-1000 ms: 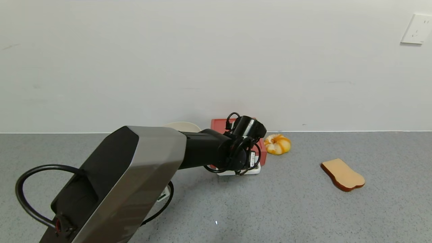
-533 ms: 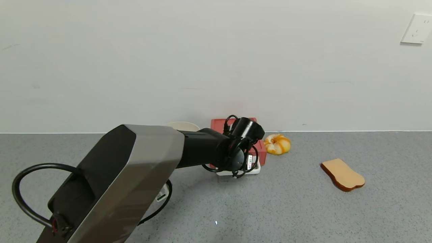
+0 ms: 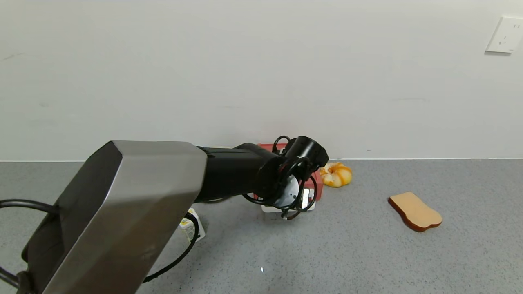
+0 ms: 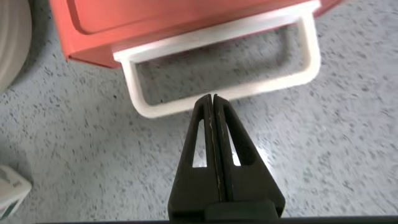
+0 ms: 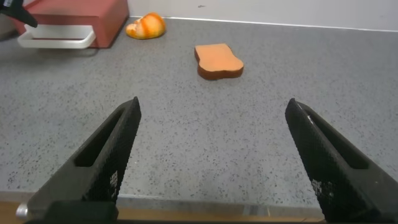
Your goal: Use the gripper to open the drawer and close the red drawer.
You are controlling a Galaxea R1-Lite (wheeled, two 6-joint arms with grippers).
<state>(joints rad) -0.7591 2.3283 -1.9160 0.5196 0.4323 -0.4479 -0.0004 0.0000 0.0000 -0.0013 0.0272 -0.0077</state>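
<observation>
The salmon-red drawer [image 3: 317,187] stands by the back wall, mostly hidden behind my left wrist. Its white loop handle [image 3: 267,209] points toward me. In the left wrist view the drawer [image 4: 155,18] fills the far side and the handle [image 4: 309,56] lies flat on the counter. My left gripper [image 4: 212,98] is shut and empty, its tips hovering above the handle's outer bar. My right gripper [image 5: 213,104] is open and empty, low over the counter's front edge. It sees the drawer [image 5: 81,15] far off.
An orange pastry [image 3: 336,174] lies just right of the drawer. A bread slice [image 3: 414,211] lies farther right. A beige bowl [image 4: 12,37] sits left of the drawer. A small white packet [image 3: 188,226] lies under my left arm. A wall runs behind.
My left arm's housing has swung nearer the camera and leftward, and the wrist has turned. The gripper stays near the handle. The drawer has barely moved.
</observation>
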